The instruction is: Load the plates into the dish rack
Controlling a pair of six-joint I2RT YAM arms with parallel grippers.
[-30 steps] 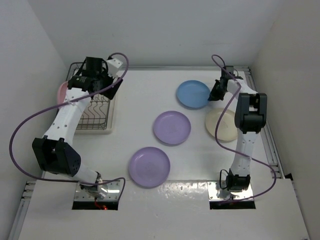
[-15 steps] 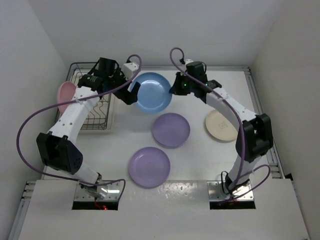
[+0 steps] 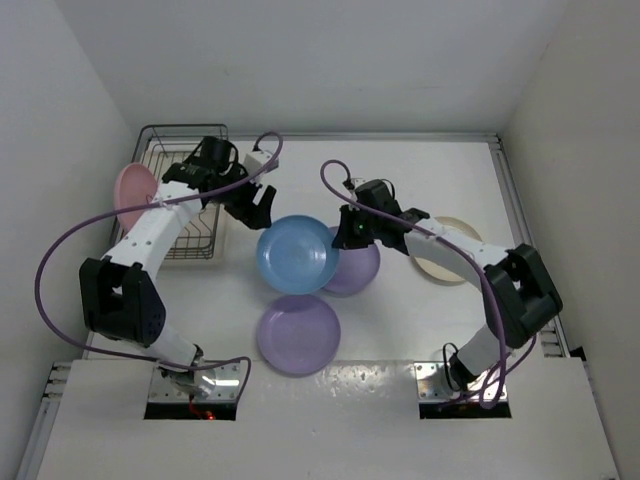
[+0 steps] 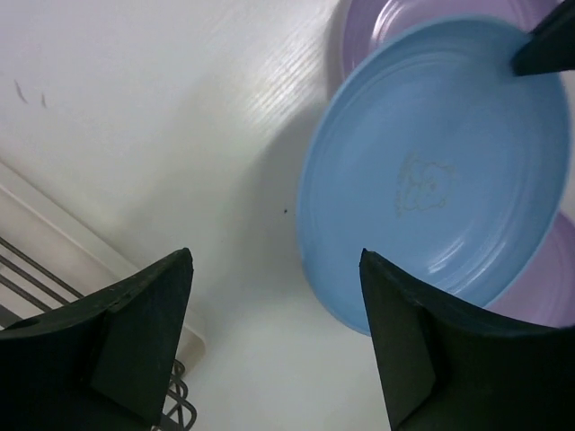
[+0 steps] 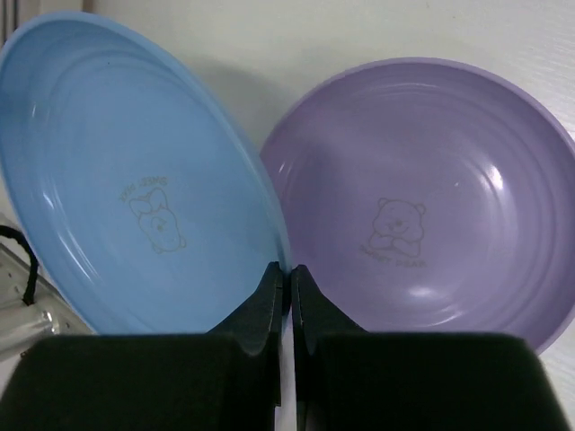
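Note:
My right gripper (image 3: pixel 345 236) (image 5: pixel 289 269) is shut on the rim of the blue plate (image 3: pixel 296 254) (image 5: pixel 135 180) and holds it tilted above the table, over a purple plate (image 3: pixel 357 268) (image 5: pixel 422 193). My left gripper (image 3: pixel 260 208) (image 4: pixel 274 260) is open and empty, just up-left of the blue plate (image 4: pixel 440 171), not touching it. The dark wire dish rack (image 3: pixel 185 205) on its cream tray stands at the far left with a pink plate (image 3: pixel 132 192) at its left side. A second purple plate (image 3: pixel 298 335) and a cream plate (image 3: pixel 452 250) lie on the table.
White walls close in the table on the left, back and right. The rack's tray edge (image 4: pixel 54 211) and wire (image 4: pixel 175 404) show at the left of the left wrist view. Purple cables loop from both arms.
My right gripper has carried the blue plate from the back of the table down towards the middle, over the purple plate. My left gripper has followed it down and right, staying open.

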